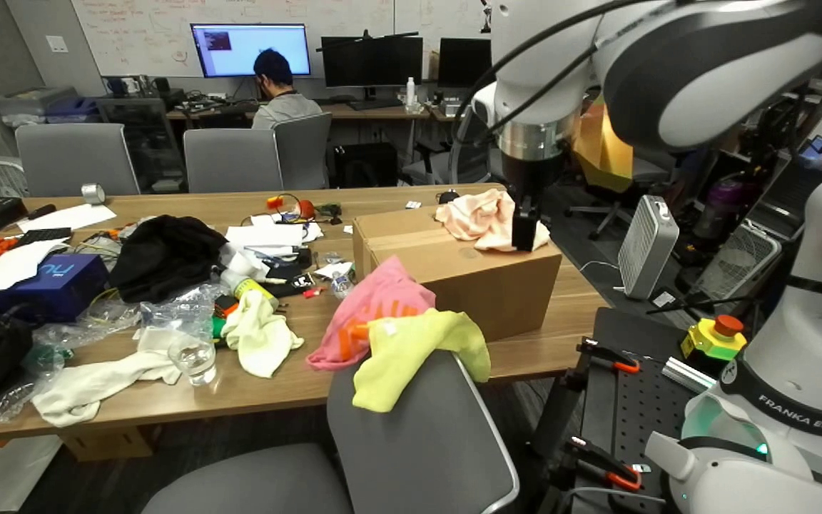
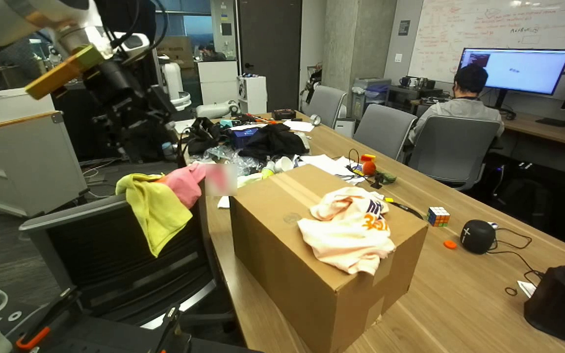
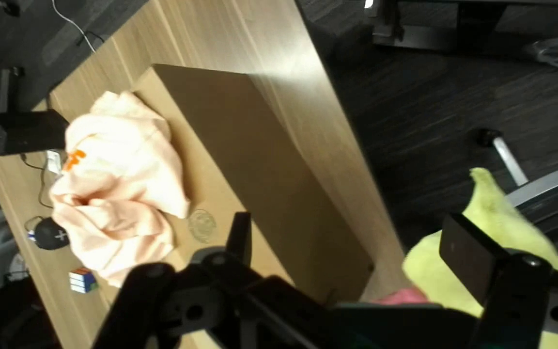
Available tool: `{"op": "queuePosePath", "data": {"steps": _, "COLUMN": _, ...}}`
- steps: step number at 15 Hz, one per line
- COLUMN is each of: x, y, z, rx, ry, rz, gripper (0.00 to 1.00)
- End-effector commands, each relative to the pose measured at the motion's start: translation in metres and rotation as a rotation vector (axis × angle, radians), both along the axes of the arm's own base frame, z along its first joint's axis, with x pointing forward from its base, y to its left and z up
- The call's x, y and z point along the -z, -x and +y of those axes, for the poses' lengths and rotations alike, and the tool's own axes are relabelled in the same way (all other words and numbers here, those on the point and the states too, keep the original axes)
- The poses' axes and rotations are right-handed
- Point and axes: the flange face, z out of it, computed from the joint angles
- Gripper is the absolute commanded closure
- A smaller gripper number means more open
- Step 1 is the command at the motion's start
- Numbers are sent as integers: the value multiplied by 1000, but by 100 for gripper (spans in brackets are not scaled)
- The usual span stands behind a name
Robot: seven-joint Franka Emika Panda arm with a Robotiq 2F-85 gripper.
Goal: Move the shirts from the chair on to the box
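Down at seven o'clock from the box, nearest us in an exterior view, here's the chair, its back doing duty as a clothes rail. Slung over the top is the yellow shirt, ends hanging loose, and that looks handy: the ridge of cloth ought to be easy to pinch. Round to eight, partly covered by the yellow, comes the pink shirt; how much of it leans on the table I can't tell. Yellow seems to lie over pink, so I'd call yellow the likelier next pick.

Now the gripper, hanging well clear of the cloth: fingers spread wide, nothing between them. In the wrist view yellow sits at four o'clock, so that spread presumably suits a grab there.

Farther on, the box itself, flat on top, a fair landing pad. And there's the peach shirt, crumpled up there towards two o'clock. One home, I'd judge, with bare cardboard towards nine to take the other pair. Way back at half past ten, a man sits facing a bright screen.
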Motion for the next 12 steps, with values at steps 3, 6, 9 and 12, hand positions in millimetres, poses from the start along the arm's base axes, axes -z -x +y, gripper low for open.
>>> {"op": "queuePosePath", "data": {"steps": 3, "x": 28, "y": 32, "z": 92, "rx": -211, "ry": -120, "rz": -43, "gripper": 0}}
{"op": "queuePosePath", "data": {"steps": 6, "x": 33, "y": 36, "z": 126, "rx": -239, "ry": -186, "rz": -100, "gripper": 0}}
{"op": "queuePosePath", "data": {"steps": 9, "x": 39, "y": 39, "z": 147, "rx": -241, "ry": -239, "rz": -126, "gripper": 0}}
{"op": "queuePosePath", "data": {"steps": 12, "x": 52, "y": 42, "z": 158, "rx": -248, "ry": -266, "rz": -130, "gripper": 0}}
